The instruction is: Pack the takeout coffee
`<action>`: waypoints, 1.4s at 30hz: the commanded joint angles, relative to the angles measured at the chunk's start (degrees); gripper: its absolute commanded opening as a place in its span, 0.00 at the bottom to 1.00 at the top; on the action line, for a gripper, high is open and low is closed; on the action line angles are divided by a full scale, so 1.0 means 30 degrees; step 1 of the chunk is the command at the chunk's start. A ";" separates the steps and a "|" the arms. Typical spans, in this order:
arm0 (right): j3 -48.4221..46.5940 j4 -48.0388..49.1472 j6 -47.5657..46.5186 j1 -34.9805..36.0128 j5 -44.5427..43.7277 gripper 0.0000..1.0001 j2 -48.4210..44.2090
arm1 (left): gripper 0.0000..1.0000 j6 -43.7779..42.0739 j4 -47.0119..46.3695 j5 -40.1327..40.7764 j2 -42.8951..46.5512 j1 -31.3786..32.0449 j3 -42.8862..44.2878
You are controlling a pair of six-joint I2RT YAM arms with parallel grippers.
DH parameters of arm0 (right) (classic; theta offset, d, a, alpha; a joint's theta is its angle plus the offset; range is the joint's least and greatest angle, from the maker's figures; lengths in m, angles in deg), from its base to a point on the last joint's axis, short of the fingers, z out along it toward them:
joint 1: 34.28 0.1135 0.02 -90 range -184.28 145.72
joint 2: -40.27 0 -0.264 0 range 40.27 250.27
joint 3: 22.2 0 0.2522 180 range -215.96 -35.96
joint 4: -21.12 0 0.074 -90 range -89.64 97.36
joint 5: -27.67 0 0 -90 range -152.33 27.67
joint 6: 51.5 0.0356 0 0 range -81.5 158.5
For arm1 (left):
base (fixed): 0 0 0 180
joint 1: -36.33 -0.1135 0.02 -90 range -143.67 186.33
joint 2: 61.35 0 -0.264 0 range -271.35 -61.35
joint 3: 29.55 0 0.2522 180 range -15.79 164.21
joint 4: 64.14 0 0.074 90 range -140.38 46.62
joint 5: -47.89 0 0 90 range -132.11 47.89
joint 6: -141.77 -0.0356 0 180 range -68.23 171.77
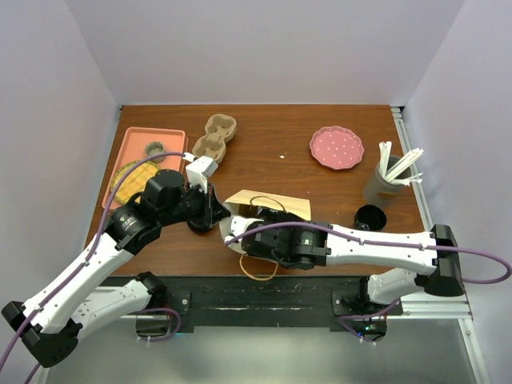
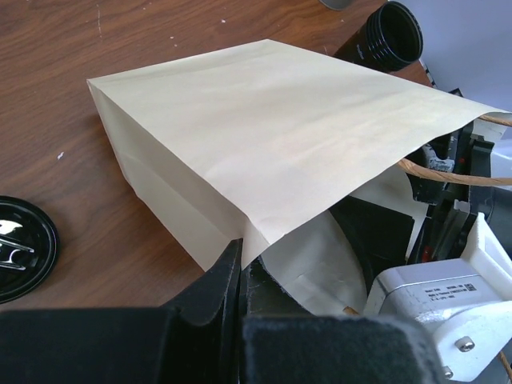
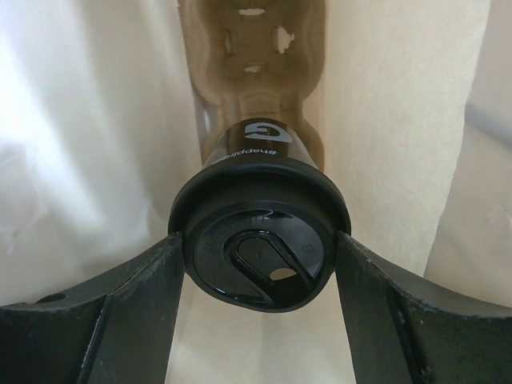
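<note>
A tan paper bag (image 1: pixel 272 205) lies on its side mid-table, mouth toward me. My left gripper (image 1: pixel 214 210) is shut on the near left edge of the bag's mouth (image 2: pixel 264 232), holding it up. My right gripper (image 3: pixel 260 252) reaches inside the bag and is shut on a black lidded coffee cup (image 3: pixel 258 204), gripping its lid rim on both sides. The cup's base points at a tan pulp carrier (image 3: pixel 254 72) deep in the bag. In the top view the right fingers and the cup are hidden by the bag.
Another black lid (image 2: pixel 20 248) sits on the table left of the bag. An open black cup (image 1: pixel 370 216) stands at the right. A pulp carrier (image 1: pixel 216 138), orange tray (image 1: pixel 148 156), pink plate (image 1: pixel 336 147) and a grey holder of white sticks (image 1: pixel 386 182) stand farther back.
</note>
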 commanded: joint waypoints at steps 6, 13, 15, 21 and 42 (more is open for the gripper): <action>0.0964 0.1144 0.1066 0.0078 -0.1127 0.40 -0.0926 | 0.00 0.0475 -0.0678 -0.1563 0.0450 0.0058 0.0521; 0.1228 0.1524 0.1184 0.0107 -0.2063 0.40 -0.0575 | 0.00 0.0535 -0.0534 -0.1920 0.0773 0.0058 0.0489; 0.1345 0.2400 0.0691 0.0078 -0.2065 0.40 -0.0545 | 0.00 0.0563 -0.0269 -0.1392 0.0919 0.0029 0.0520; 0.1110 0.4803 -0.1420 -0.0039 -0.0601 0.40 0.0332 | 0.00 -0.0459 0.0551 0.2092 0.1243 0.0059 0.1163; 0.1930 0.7354 -0.3885 -0.2178 -0.0221 0.38 0.0099 | 0.00 -0.1252 -0.0648 0.2597 0.2238 0.0293 -0.0855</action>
